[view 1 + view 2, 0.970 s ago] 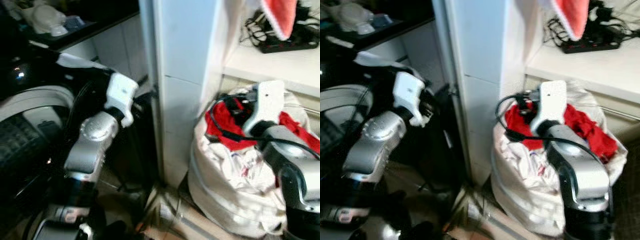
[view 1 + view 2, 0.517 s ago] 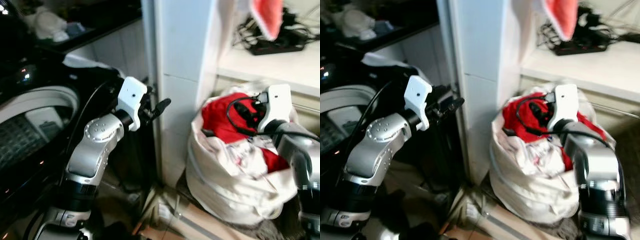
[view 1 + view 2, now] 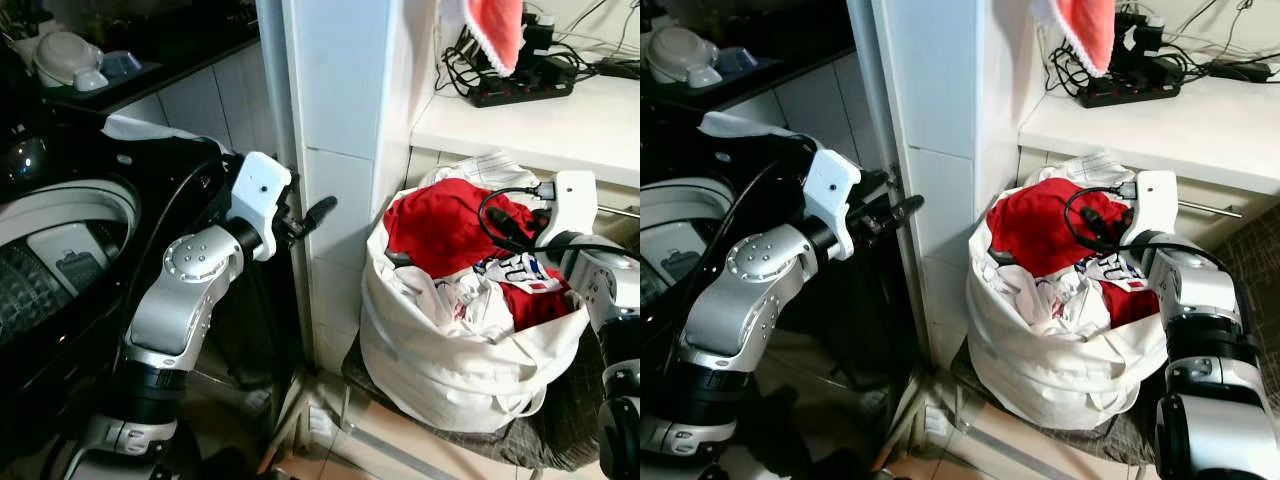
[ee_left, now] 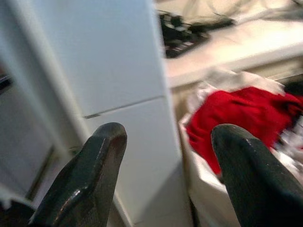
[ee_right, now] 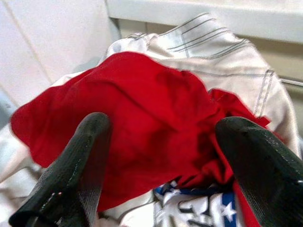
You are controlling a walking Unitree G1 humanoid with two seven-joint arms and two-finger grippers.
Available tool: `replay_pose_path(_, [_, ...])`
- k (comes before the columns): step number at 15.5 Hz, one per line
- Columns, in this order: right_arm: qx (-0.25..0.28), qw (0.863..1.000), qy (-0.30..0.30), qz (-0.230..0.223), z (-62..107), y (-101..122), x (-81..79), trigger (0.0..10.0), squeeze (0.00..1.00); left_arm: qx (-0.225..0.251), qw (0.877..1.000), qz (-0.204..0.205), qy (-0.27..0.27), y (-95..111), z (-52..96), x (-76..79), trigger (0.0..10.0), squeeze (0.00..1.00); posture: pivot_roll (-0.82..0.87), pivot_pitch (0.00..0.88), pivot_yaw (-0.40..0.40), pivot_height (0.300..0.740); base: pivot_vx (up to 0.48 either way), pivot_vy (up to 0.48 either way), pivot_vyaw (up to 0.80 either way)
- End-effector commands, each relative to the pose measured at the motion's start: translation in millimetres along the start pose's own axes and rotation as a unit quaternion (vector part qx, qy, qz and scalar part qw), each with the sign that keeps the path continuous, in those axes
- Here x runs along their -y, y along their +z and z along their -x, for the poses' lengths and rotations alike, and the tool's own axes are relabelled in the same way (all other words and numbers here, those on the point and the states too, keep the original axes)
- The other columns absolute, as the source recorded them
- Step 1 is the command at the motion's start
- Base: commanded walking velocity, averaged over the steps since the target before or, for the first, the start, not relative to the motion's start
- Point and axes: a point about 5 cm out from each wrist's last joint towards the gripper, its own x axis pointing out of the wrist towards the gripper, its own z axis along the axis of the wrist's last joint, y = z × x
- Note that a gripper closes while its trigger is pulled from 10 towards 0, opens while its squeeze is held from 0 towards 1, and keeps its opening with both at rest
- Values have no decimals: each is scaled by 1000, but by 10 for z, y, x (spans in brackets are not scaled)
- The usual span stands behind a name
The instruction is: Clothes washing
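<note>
Now red garment (image 3: 440,225) heaped atop white laundry bag (image 3: 440,350); both grippers' jaws spread.

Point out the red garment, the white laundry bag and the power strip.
red garment (image 3: 440,225), left eye view, middle of the cloth on top.
white laundry bag (image 3: 440,370), left eye view, front wall.
power strip (image 3: 1130,92), right eye view, middle of its black body.

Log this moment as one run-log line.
right gripper: open over red garment | laundry bag: full | left gripper: open, idle | washer: open
</note>
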Motion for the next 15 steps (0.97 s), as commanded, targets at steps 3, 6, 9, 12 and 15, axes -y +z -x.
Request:
replay_pose_path(3, [92,995,5,31,104,220,-173,10000,349,20,995,31,98,4,40,-72,10000,0,44,0,68,740,0,0,0])
replay_pose_path(6, [72,997,-13,12,42,97,-66,10000,1000,20,996,27,80,18,-33,4,10000,0,4,0,115,740,0,0,0])
replay_pose_path(9, [40,999,-19,8,-27,121,-3,10000,1000,36,999,18,34,135,-54,33,10000,0,12,0,118,740,0,0,0])
replay_pose_path(12, [10,999,-14,28,-116,98,11,10000,1000,32,999,10,15,175,55,20,10000,0,62,0,96,740,0,0,0])
replay_pose_path(15, [-3,999,-4,36,-175,100,-32,10000,1000,20,998,1,-63,191,216,80,10000,0,111,0,78,740,0,0,0])
